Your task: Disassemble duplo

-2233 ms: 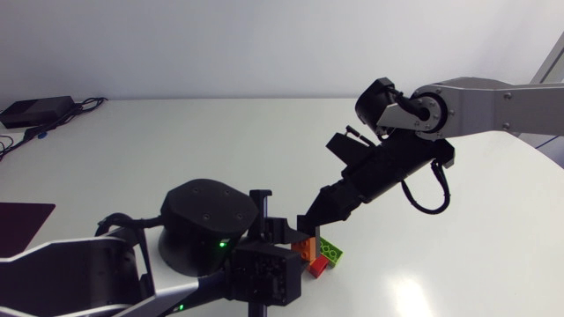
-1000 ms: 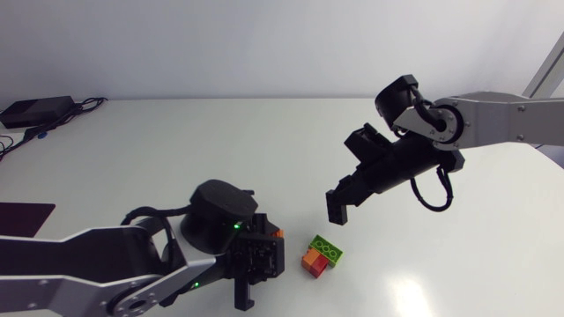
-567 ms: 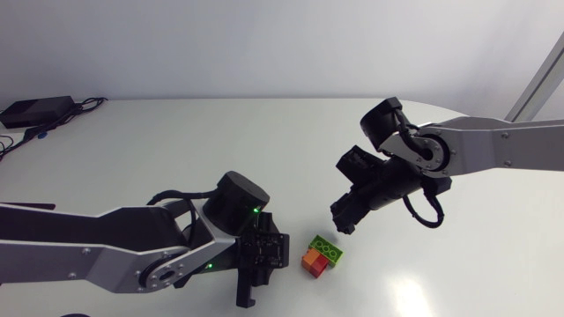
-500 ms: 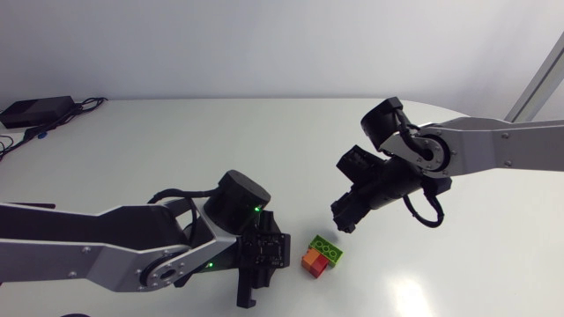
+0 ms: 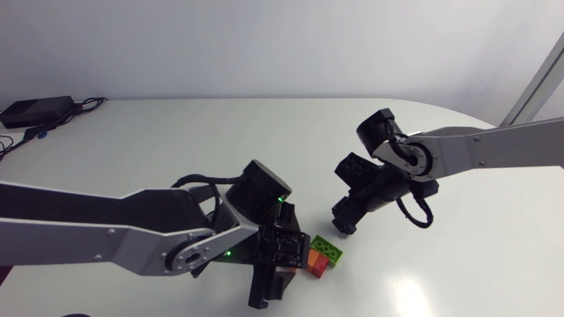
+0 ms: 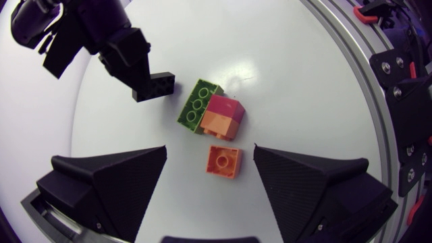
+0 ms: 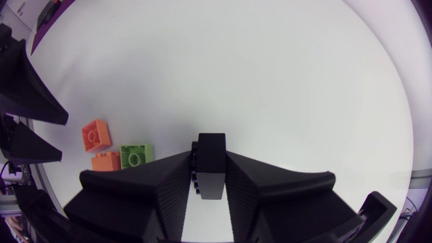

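Left gripper (image 6: pixel 210 150) hangs spread wide over the table (image 6: pixel 283 54), a loose orange brick (image 6: pixel 223 162) between its fingers. The stack (image 6: pixel 214 113) lies just ahead, nearer this arm: red and orange joined, a long green brick alongside. Beyond it, the right gripper (image 5: pixel 345 220) clamps a black brick (image 6: pixel 154 86).

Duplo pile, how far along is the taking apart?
Done: one orange brick lies loose, between the open fingers of the left end effector. In hand: the right end effector is shut on a black brick, apart from the clump. Left: a green brick, a red brick and a second orange brick sit in one clump, the red and orange seemingly joined, to be pulled apart.
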`<state>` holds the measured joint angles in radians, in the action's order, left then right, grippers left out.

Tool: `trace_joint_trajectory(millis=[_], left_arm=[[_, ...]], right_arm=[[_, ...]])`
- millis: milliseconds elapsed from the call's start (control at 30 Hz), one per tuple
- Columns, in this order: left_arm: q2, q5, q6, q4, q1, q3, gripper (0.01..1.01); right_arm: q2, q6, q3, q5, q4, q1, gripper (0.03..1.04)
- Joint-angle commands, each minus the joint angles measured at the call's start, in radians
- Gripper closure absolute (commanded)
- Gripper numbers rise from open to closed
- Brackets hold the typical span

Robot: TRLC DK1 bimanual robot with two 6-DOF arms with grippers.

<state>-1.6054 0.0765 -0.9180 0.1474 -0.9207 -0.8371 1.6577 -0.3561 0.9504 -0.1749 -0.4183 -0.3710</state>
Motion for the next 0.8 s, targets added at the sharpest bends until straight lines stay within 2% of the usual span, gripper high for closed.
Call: trace_joint_trajectory(millis=[0, 33, 67, 200, 433, 767], left_arm=[[-0.048, 0.017, -0.044, 0.020, -0.020, -0.042, 0.110], [-0.060, 0.017, -0.045, 0.023, -0.024, -0.053, 0.110], [-0.079, 0.022, -0.045, 0.032, -0.027, -0.066, 0.110], [-0.142, 0.043, -0.061, 0.050, -0.037, -0.114, 0.110], [-0.228, 0.062, -0.082, 0.058, -0.043, -0.181, 0.111], [-0.261, 0.117, -0.111, 0.192, -0.018, -0.255, 0.164]], right_arm=[[0.059, -0.015, -0.007, 0.017, -0.005, 0.012, 0.47], [0.063, -0.017, -0.009, 0.018, -0.007, 0.014, 0.33], [0.065, -0.020, -0.012, 0.018, -0.008, 0.015, 0.24], [0.013, -0.024, -0.035, 0.009, -0.019, 0.034, 0.11], [-0.128, -0.061, -0.076, -0.084, -0.096, 0.099, 0.11], [-0.177, -0.087, -0.119, -0.117, -0.103, 0.141, 0.11]])
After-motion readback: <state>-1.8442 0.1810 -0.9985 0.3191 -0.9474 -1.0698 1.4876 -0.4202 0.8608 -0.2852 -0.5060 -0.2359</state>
